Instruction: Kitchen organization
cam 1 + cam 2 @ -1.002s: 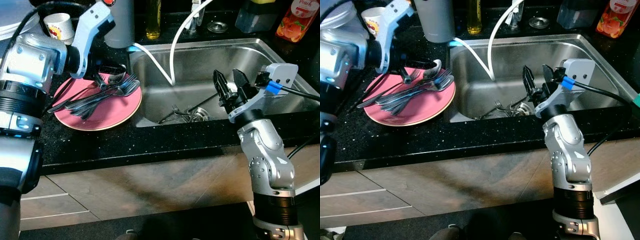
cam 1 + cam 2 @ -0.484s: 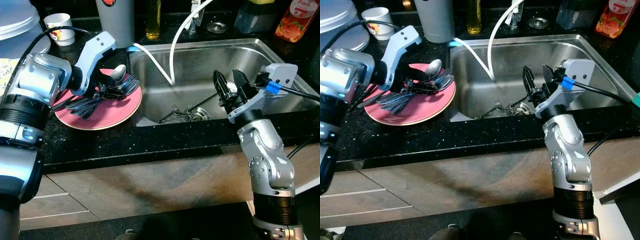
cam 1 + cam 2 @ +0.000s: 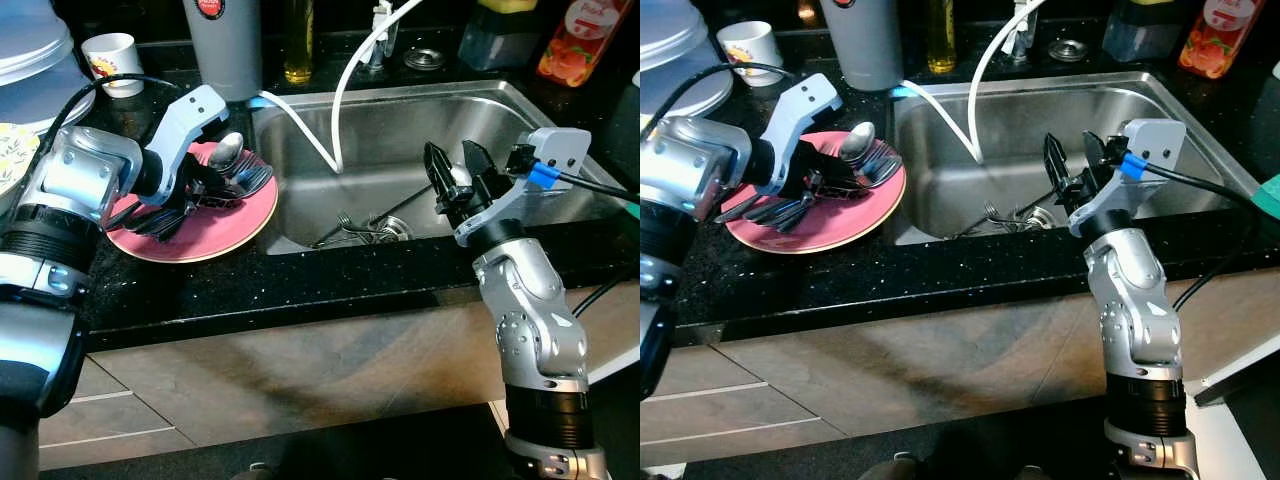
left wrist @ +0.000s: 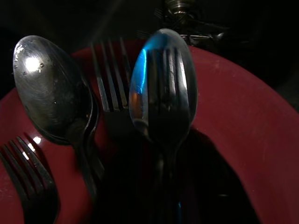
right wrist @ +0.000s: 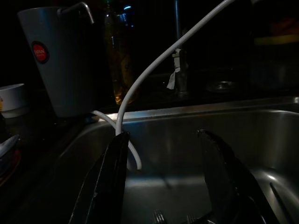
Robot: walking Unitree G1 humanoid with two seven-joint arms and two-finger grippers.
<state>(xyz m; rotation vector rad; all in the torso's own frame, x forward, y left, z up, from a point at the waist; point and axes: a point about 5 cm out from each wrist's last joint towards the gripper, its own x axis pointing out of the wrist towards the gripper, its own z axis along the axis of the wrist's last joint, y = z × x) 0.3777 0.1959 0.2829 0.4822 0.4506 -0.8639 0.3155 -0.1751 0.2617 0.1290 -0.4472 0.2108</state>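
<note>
Lying heaped on the pink plate (image 3: 215,225) at the left part of the black counter (image 3: 300,290), the cutlery pile (image 3: 185,200) of spoons and forks sits just beside the sink's left rim. The left gripper (image 3: 205,180) is down among these pieces; whether its fingers are pinching a piece or parted cannot be told from the head views. The left wrist view brings what the head views cannot: a spoon (image 4: 163,93) bowl seen close with fork tines lying over it, a second spoon (image 4: 49,88) beside it, and forks (image 4: 110,86) lying against the red plate surface.

More cutlery (image 3: 365,225) lies at the bottom of the steel sink (image 3: 500,120), near the drain. A white hose (image 3: 345,75) curves down into the basin from the back edge. The right gripper (image 3: 458,185) hovers over the sink's basin with its fingers (image 5: 110,182) spread apart and holding nothing, which the right wrist view shows plainly.

Along the counter's back edge stand a grey tumbler (image 3: 225,45), a white cup (image 3: 108,55), an oil bottle (image 3: 297,40) and a juice bottle (image 3: 573,40).
</note>
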